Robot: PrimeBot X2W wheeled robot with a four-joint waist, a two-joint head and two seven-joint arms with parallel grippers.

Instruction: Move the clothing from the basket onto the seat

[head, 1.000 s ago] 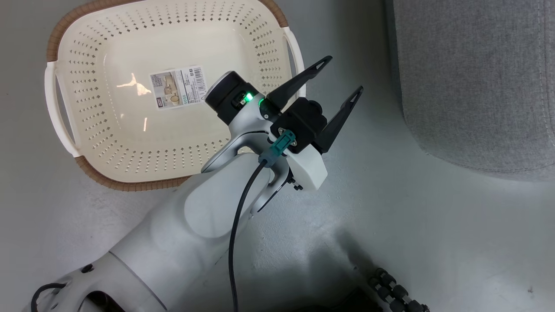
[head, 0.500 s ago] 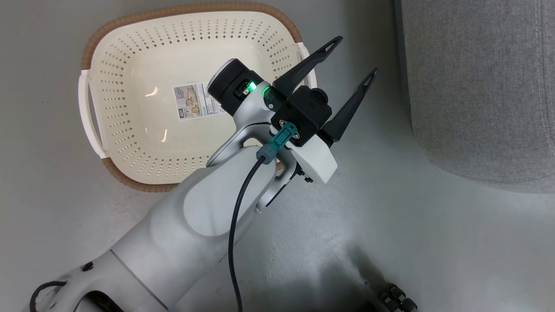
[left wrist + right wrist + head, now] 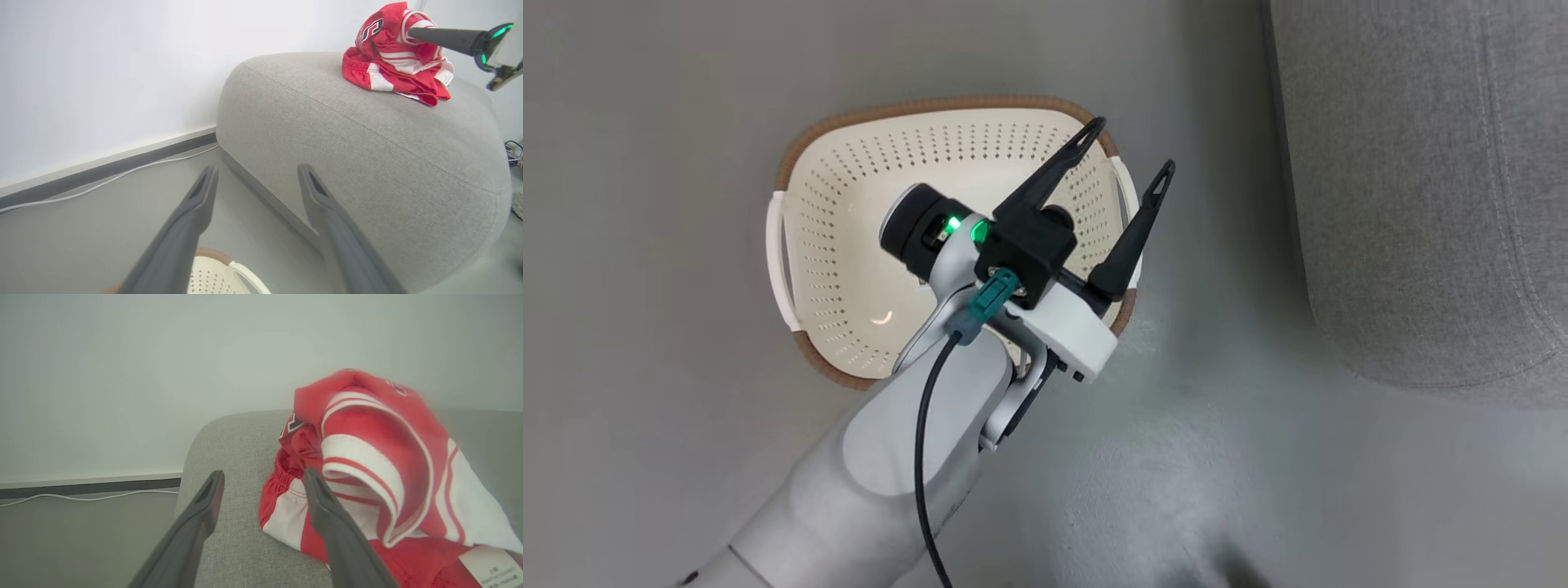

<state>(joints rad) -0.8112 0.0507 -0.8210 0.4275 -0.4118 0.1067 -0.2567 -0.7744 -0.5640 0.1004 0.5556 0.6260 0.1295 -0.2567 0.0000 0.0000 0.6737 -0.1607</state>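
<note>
The clothing (image 3: 392,61) is a heap of red fabric with white panels lying on top of the light-grey seat (image 3: 347,134). In the right wrist view the clothing (image 3: 367,457) rests on the seat (image 3: 229,457) just right of my right gripper (image 3: 263,473), which is open; its right finger overlaps the heap's left edge. One finger of the right gripper (image 3: 445,36) shows above the heap. My left gripper (image 3: 1131,147) is open and holds nothing, above the right rim of the cream basket (image 3: 849,180), whose inside shows no clothing.
The seat (image 3: 1421,204) takes up the right of the head view, with grey floor between it and the basket. A white wall, a dark baseboard and a white cable (image 3: 122,179) run behind the seat. The basket's handle (image 3: 245,273) shows below the left gripper (image 3: 258,168).
The head camera has pulled back and shifted, so the basket looks smaller and sits nearer the middle. The left gripper has stayed open near the basket's right rim.
</note>
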